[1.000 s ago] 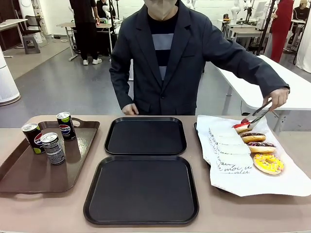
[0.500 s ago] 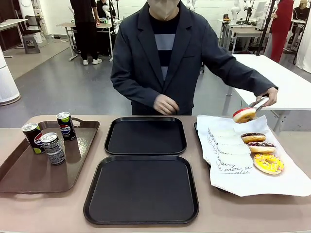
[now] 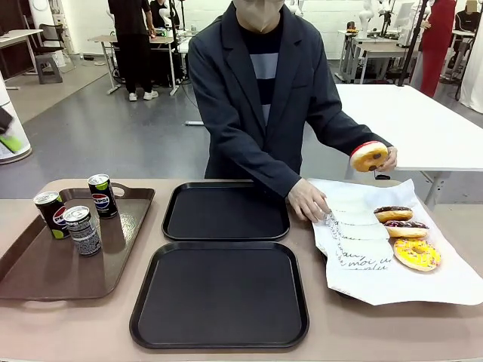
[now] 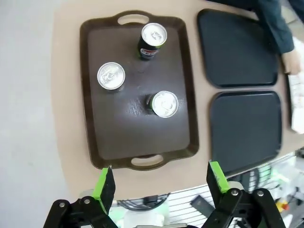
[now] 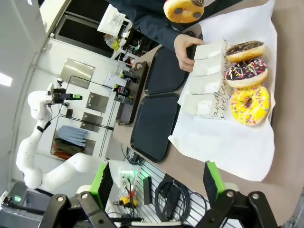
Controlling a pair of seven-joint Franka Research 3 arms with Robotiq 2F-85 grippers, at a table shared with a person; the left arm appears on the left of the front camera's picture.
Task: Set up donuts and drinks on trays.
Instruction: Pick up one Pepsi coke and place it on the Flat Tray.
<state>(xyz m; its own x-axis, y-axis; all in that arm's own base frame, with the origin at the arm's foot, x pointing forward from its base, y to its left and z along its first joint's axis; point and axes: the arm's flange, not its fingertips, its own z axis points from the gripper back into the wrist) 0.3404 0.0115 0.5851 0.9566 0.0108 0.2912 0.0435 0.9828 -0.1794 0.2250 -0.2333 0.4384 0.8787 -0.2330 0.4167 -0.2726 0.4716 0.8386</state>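
My left end effector (image 4: 160,187) and right end effector (image 5: 156,190) are spread, empty; the lifted donut (image 3: 368,156) partly hides the person's hand (image 3: 391,157).

The far tray (image 3: 226,210) and near tray (image 3: 219,294), black and square, lay flat and bare at mid-table, edges just beside each other. Three cans stood upright and apart on the brown tray (image 3: 45,271): one Pepsi can (image 3: 102,195), a second Pepsi can (image 3: 50,214) and the grey patterned can (image 3: 81,230). The chocolate donut (image 3: 392,213), sprinkled donut (image 3: 406,228) and yellow donut (image 3: 416,253) lay in a row on the white paper (image 3: 423,290). The red-edged donut (image 3: 369,156) was held aloft above it.
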